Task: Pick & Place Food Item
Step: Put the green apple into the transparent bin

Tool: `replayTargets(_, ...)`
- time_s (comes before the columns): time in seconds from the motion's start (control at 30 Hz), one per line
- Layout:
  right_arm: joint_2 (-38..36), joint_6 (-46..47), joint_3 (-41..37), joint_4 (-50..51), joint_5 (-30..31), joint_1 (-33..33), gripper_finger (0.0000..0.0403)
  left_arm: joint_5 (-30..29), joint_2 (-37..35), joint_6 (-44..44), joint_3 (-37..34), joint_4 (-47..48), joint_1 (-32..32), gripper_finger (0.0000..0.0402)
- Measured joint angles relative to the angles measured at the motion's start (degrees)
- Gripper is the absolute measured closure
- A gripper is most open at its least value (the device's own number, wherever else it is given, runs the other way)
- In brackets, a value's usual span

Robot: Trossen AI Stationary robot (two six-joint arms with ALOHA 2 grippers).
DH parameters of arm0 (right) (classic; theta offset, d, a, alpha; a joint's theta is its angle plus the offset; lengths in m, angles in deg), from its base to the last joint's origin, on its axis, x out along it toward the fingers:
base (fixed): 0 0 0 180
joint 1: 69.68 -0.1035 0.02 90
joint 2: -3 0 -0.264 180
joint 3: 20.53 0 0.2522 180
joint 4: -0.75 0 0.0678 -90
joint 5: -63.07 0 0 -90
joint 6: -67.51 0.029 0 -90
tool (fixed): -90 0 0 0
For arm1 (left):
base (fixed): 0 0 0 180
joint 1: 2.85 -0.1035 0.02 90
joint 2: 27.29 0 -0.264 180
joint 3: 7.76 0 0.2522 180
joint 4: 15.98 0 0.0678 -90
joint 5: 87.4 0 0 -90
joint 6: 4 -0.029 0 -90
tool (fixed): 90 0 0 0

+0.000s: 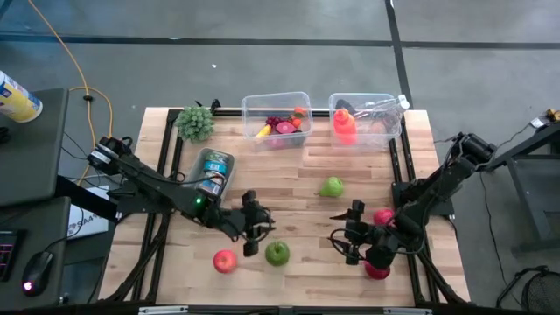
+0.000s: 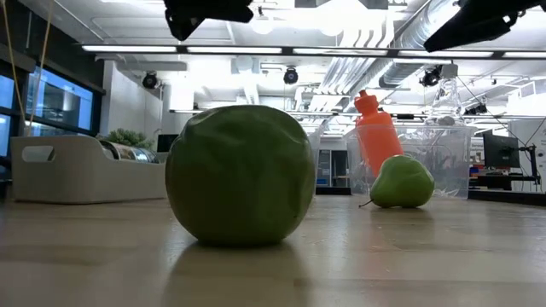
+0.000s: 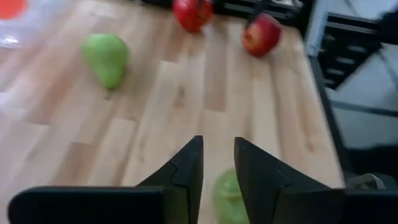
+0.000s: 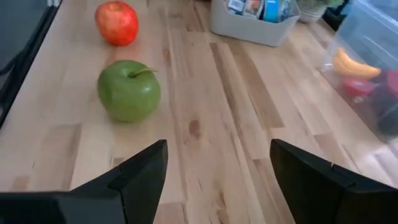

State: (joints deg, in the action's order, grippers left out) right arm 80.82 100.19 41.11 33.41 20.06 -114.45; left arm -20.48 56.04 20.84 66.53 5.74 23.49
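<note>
Green apple (image 1: 277, 253) beside left tool (image 1: 255, 229) | fingers nearly together: spread, centre over apple before descending | right tool (image 1: 353, 234) spread, waiting right of apple

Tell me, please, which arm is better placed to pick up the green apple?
Left. Its claw hovers right beside the green apple, fingers nearly closed; the right claw sits farther off, open.

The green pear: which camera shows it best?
The left wrist view shows the green pear largest and unobstructed on the wood. The high view shows it small; the low view shows it behind the green apple; the right wrist view misses it.
</note>
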Motion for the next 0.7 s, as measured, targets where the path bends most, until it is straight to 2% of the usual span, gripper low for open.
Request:
replayTargets(0.13, 0.0, -3.2, 0.0, -5.9, -3.0, 0.8, 0.0130, 4.4, 0.0, 0.0, 0.0, 0.5, 0.1, 0.0319)
replayTargets(0.3, 1.9, -8.5, 0.0, -16.3, -9.6, 1.4, 0.0130, 4.5, 0.0, 0.0, 0.0, 0.6, 0.8, 0.0319)
replayTargets(0.43, 6.0, -12.9, 0.1, -23.4, -9.9, 2.1, 0.0130, 5.3, 0.0, 0.5, 0.0, 1.1, 1.3, 0.0319)
replayTargets(0.7, 12.5, -16.3, 0.0, -29.5, -10.2, 4.3, 0.0130, 5.6, 0.0, 3.1, 0.0, 1.1, 4.1, 0.0319)
